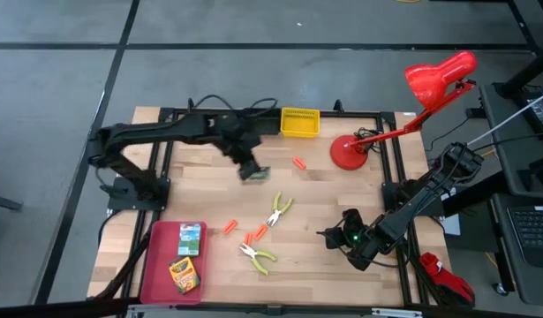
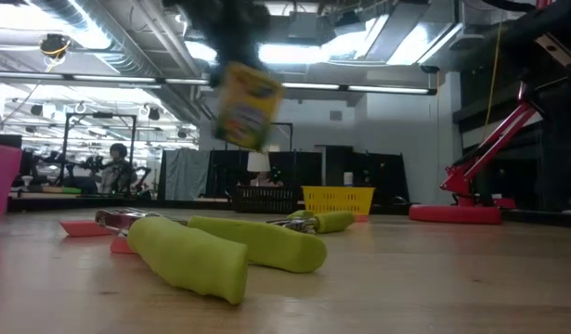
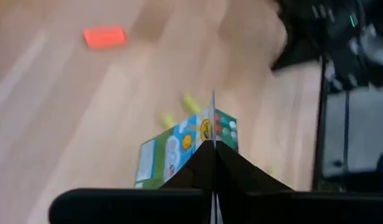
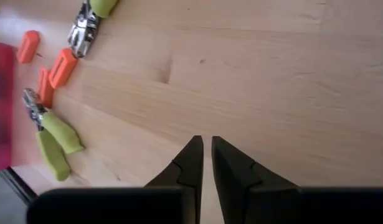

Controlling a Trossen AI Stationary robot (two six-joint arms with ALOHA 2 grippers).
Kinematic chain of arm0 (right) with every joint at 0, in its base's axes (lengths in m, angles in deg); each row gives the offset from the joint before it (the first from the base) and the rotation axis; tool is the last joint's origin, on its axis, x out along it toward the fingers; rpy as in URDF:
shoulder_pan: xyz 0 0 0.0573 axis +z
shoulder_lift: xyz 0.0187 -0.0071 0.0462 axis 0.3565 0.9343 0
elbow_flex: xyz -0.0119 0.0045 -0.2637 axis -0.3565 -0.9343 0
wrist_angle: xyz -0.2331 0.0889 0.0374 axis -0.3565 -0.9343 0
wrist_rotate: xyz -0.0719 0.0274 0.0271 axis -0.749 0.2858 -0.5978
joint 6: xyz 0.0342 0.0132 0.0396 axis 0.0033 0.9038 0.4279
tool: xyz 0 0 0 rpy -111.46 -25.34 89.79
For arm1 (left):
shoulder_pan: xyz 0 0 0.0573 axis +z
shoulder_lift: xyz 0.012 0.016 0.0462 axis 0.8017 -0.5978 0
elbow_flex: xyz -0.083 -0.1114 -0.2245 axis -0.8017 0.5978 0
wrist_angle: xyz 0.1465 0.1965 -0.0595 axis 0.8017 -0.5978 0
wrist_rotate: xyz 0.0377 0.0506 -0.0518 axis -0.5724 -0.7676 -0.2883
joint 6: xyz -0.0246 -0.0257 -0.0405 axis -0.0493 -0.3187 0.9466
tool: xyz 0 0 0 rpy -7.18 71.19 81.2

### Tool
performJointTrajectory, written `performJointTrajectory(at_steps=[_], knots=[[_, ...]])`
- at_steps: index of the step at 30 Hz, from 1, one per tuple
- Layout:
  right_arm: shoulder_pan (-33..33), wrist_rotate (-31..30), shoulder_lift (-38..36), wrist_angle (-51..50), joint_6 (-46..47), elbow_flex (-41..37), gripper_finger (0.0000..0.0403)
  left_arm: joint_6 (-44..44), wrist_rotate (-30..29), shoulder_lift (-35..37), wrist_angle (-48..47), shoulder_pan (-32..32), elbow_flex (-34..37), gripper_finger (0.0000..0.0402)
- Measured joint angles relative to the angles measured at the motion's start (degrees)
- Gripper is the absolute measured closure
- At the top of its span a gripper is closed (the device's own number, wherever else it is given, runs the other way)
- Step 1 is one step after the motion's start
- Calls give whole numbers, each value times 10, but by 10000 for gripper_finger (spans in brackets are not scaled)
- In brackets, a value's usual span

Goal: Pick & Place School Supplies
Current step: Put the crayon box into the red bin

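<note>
Pale wood, printed card, soft-looking plastic and a little bright metal.

The table [image 1: 342,190] is light wood with a visible grain and a smooth, low-sheen finish. The crayon box [image 3: 188,149] looks like printed cardboard, slightly glossy. The hand tools [image 4: 54,140] have matt lime-green grips of rubbery-looking plastic and shiny bare-metal heads. The orange pieces [image 4: 62,67] appear smooth and matt. The red tray [image 1: 161,265] and yellow bin [image 1: 299,123] look like plastic; the bin's walls are mesh-like. The right gripper [image 4: 207,158] has matt black fingers.
</note>
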Motion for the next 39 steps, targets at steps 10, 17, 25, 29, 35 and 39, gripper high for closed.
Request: performJointTrajectory(at_steps=[10, 17, 25, 29, 35, 39], knots=[[0, -5, 0, 12, -11, 0, 364, 175, -97, 172, -240, -147, 31, 400], [0, -5, 0, 32, -13, 0, 364, 403, -160, 237, -245, -324, 51, 400], [0, 0, 0, 42, -13, 0, 364, 627, -229, 233, -227, -510, 68, 400], [0, 0, 0, 51, -15, 0, 364, 737, -264, 214, -198, -597, 70, 400], [-1, 0, 0, 61, -16, 0, 364, 867, -310, 160, -151, -697, 70, 400], [-1, 2, 0, 67, -15, 0, 364, 927, -330, 117, -138, -732, 70, 399]])
